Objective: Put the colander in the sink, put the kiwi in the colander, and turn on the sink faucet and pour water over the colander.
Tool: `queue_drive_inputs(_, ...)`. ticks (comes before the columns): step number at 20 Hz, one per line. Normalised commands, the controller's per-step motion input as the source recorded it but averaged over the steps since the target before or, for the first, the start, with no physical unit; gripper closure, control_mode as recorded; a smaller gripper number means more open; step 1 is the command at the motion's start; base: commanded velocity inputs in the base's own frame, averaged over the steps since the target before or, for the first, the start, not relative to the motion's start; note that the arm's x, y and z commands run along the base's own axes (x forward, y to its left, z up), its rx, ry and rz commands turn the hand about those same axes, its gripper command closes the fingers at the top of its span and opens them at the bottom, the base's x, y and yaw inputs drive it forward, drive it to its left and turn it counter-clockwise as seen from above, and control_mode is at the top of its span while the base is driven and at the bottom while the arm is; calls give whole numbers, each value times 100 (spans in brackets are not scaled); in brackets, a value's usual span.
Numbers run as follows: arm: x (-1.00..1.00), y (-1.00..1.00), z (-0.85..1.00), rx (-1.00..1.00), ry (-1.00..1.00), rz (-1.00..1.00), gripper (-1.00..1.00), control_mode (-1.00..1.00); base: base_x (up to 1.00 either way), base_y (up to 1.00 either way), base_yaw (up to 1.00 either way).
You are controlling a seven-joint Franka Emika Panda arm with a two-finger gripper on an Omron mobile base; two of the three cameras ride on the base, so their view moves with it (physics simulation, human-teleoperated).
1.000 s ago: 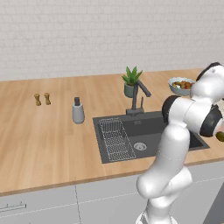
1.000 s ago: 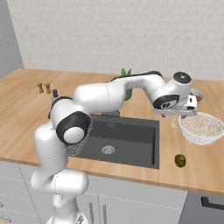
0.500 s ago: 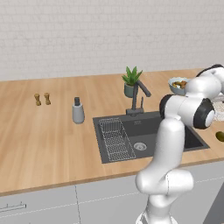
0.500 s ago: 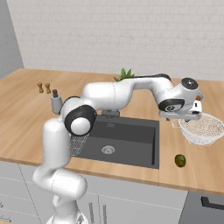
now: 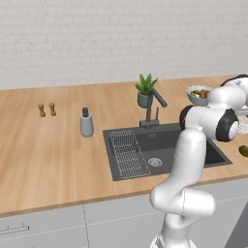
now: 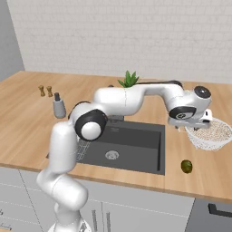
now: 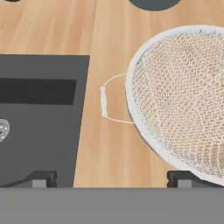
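Gripper (image 7: 109, 177) is hovering wide open over the colander (image 7: 183, 96) handle, beside the sink (image 7: 39, 113); pinching off-centre risks the thin loop slipping free.

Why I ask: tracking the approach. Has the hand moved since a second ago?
Yes. In the right base view the hand has shifted rightward, away from the sink, toward the colander.

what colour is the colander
White, a fine mesh of small holes; the colander shows best in the hand view.
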Motion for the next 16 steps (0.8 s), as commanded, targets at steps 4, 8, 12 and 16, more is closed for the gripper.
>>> queue_drive_inputs(4,13,-1,-14,0,0,0,-100,-100,0,0,0)
queue_drive_inputs(8,20,0,-16,0,0,0,-100,-100,0,0,0)
queue_drive_inputs(12,23,1,-4,-2,3,0,-100,-100,0,0,0)
queue_drive_inputs(16,31,0,0,-4,7,0,-100,-100,0,0,0)
